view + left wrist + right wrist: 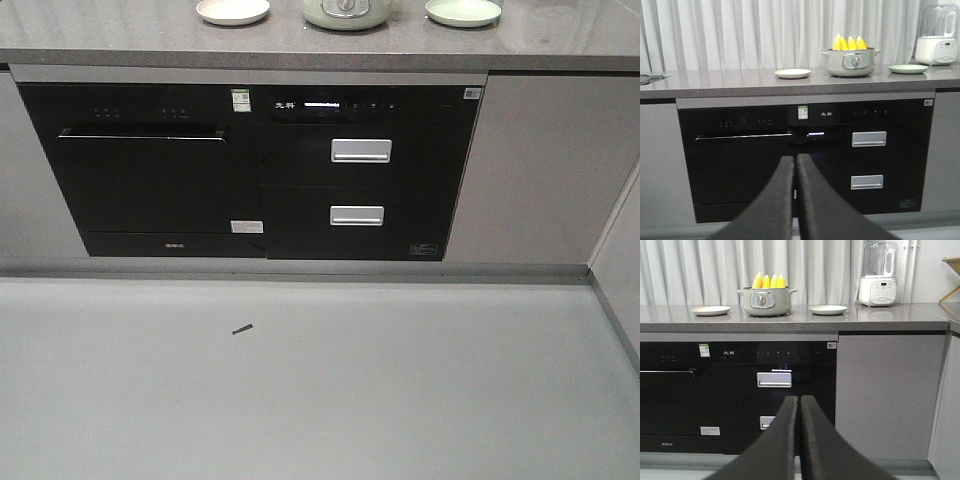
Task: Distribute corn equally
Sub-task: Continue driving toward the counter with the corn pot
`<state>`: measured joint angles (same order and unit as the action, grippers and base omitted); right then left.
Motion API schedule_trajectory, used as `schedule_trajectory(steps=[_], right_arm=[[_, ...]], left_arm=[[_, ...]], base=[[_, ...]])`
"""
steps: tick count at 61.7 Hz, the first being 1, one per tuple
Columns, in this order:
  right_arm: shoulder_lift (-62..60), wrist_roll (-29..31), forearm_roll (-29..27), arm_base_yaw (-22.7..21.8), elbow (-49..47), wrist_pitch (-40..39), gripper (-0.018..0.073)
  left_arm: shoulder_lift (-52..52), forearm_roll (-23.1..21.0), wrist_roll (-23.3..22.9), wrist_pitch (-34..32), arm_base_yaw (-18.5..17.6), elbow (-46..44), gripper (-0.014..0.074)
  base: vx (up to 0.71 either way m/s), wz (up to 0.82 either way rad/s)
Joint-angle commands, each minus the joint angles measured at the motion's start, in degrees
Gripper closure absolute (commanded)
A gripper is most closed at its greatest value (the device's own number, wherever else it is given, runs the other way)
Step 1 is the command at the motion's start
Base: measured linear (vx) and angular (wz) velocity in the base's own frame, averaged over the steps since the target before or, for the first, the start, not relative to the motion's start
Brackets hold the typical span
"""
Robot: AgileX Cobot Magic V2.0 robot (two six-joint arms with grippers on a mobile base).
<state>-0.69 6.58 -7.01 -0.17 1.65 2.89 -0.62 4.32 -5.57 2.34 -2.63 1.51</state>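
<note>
**Corn (849,43) upright in the pot (852,62), between two plates**

Corn cobs stand on end in a pale grey-green pot with a round dial on its front. Four yellow tips show above the rim, close together. The pot sits on the grey surface (740,80), against a backdrop of white curtain (740,30).

In the wrist views a cream plate (792,73) lies to the pot's left and a pale green plate (908,69) to its right, each near the pot but not touching it. Further right, a white blender (937,35) stands near the wall.

Under the surface are black built-in appliances (740,160), and the right-hand one has two drawers with silver handles (869,139). In the front view a small dark scrap (242,328) lies on the grey floor (400,380).

Left jaws are pressed together with only a thin seam between them, gripping nothing, and sit low in front of the appliances, well apart from the pot. Right jaws are closed the same way, also holding nothing, and are level with the drawers.
</note>
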Motion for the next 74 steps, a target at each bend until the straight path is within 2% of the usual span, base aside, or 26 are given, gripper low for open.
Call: schedule_trajectory(steps=[1, 74], right_arm=[[-0.06, 0.55, 0.43, -0.29, 0.4, -4.24, 0.0562], [-0.06, 0.55, 0.43, -0.29, 0.4, -4.29, 0.0562]], left_arm=[[-0.97, -0.07, -0.53, -4.39, -0.05, 0.84, 0.0603], [-0.97, -0.07, -0.53, -4.39, -0.05, 0.84, 0.0603]], base=[[0.13, 0.05], [0.11, 0.0]])
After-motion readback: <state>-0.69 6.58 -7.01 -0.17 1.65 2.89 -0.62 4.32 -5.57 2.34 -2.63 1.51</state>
